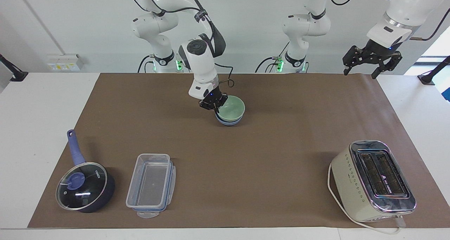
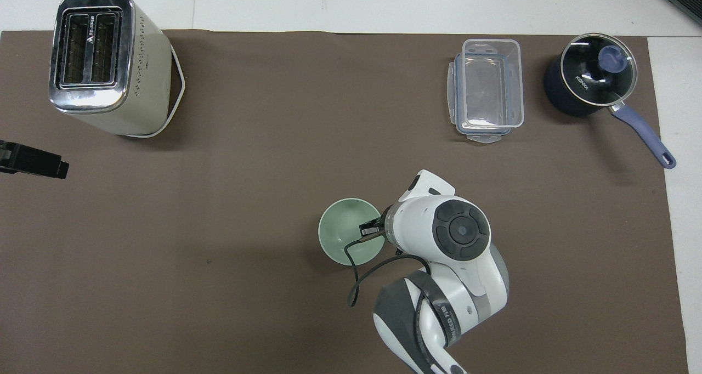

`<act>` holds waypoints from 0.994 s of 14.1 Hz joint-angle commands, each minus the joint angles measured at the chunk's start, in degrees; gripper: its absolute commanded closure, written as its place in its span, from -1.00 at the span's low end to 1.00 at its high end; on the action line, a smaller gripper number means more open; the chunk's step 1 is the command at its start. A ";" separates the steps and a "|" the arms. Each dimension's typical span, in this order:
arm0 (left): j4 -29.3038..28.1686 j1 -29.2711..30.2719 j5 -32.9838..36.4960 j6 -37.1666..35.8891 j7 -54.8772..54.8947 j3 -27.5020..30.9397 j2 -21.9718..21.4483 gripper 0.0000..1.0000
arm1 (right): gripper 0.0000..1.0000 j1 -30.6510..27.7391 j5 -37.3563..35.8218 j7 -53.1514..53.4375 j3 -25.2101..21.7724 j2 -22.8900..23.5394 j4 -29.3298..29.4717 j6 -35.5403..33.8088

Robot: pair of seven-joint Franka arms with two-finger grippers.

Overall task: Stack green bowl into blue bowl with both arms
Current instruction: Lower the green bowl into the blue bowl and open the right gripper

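A brown mat point(image 1: 267, 155) covers most of a white table point(image 1: 38, 134), with a pale wall above the robots' end. Near the mat's middle, the green bowl point(image 1: 232, 108) sits nested in the blue bowl point(image 1: 227, 122). The right gripper point(image 1: 213, 106) is clamped on the green bowl's rim. The left gripper point(image 1: 372, 58) hangs with its fingers spread over the mat's edge at the left arm's end, waiting. Farther from the robots stand a toaster point(image 1: 372, 180), a clear plastic box point(image 1: 152, 184) and a lidded saucepan point(image 1: 84, 185).

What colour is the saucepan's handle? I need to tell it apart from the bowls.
The saucepan's handle is periwinkle blue, clearest in the overhead view.
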 commanded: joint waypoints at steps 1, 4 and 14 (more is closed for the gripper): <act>-0.26 0.72 0.56 -0.73 0.48 -0.46 -0.73 -1.00 | 0.66 0.21 1.11 -0.56 0.02 0.34 -0.63 1.72; -0.26 0.63 0.56 -0.73 0.48 -0.46 -0.73 -1.00 | -0.13 0.21 1.11 -0.39 0.02 0.43 -0.02 1.37; -0.26 0.72 0.56 -0.73 0.31 -0.46 -0.73 -1.00 | -1.00 -6.28 -0.04 0.40 -0.95 -7.21 4.46 -9.25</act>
